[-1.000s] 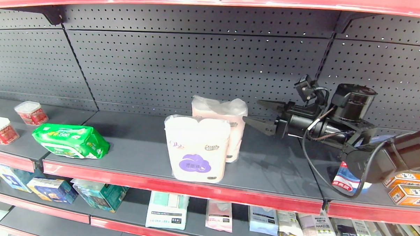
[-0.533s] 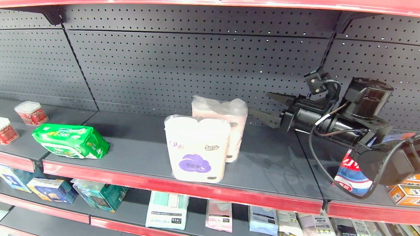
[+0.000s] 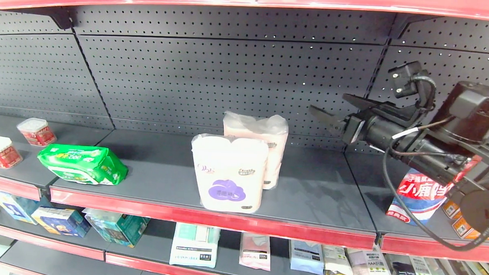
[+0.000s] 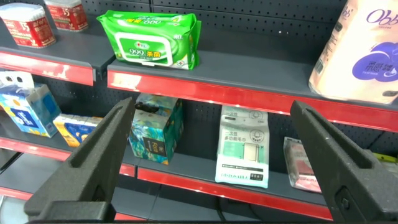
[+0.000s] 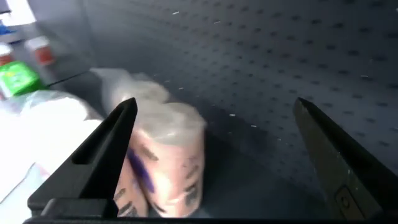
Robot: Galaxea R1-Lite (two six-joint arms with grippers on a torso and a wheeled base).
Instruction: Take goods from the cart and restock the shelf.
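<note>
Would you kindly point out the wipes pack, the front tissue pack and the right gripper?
wipes pack [image 3: 83, 163], head view, top face.
front tissue pack [image 3: 228, 173], head view, front face.
right gripper [image 3: 328, 103], head view, between fingertips.

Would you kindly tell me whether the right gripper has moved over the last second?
Yes. The right gripper has pulled back rightward and upward, away from the pink tissue pack, which stays put on the shelf.
</note>
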